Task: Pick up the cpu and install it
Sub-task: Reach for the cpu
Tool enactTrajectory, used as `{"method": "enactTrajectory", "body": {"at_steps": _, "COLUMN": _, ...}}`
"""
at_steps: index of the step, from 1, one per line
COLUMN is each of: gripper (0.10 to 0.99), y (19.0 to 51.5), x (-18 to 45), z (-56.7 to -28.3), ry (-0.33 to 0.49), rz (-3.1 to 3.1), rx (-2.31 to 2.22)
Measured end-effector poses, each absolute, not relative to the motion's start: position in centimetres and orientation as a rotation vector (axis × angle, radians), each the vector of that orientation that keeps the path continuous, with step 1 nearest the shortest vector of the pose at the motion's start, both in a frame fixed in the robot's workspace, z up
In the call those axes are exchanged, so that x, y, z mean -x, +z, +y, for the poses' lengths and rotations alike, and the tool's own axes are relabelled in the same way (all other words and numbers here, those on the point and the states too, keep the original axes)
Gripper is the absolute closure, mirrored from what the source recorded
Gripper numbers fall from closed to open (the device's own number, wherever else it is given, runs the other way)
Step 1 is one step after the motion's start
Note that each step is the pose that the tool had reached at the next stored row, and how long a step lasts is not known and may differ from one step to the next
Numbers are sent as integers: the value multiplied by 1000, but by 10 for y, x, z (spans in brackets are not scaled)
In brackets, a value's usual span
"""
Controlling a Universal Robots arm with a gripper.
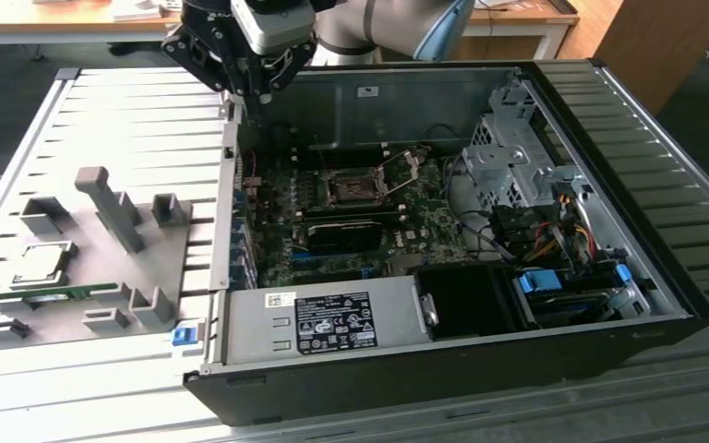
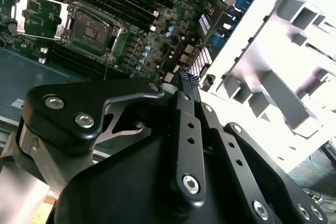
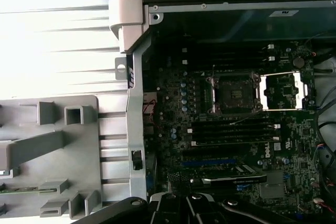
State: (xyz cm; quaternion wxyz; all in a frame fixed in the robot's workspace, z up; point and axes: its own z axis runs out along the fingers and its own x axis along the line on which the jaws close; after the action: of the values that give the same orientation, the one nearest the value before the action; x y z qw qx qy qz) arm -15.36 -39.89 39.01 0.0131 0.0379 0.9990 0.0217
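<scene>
Nearest me, the open PC case [image 1: 453, 388] lies on its side on the slatted table [image 1: 133, 120], w/ the PSU [image 1: 318, 323] along its front edge. Outside the case, on the exterior view's left, there's a grey fixture plate [image 1: 188, 263] w/ upright blocks. The cpu [image 1: 37, 263] sits flat in a holder on that plate, shiny top up. A green memory stick [image 1: 53, 295] lies just beside it on the near side. The cpu is untouched and well apart from the arm.

Further in, the mobo [image 1: 367, 231] covers the case floor. Its socket [image 1: 354, 189] is bare, w/ the load plate [image 1: 410, 164] swung open. The first wrist view shows the same socket [image 3: 233, 94] and load plate [image 3: 283, 90] side by side. A metal drive cage [image 1: 509, 152] stands toward the exterior view's right.

Farthest back, the gripper [image 1: 244, 90] hangs over the case's far corner on the exterior view's left, above the mobo's edge. In the second wrist view the gripper [image 2: 185, 74] has its jaws pinched together, nothing between them.
</scene>
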Motion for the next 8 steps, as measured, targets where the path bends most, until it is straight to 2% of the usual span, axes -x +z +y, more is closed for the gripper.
{"method": "enactTrajectory", "body": {"at_steps": 8, "gripper": 980, "y": 390, "x": 155, "z": -399, "ry": 68, "rz": 3112, "rx": -118}}
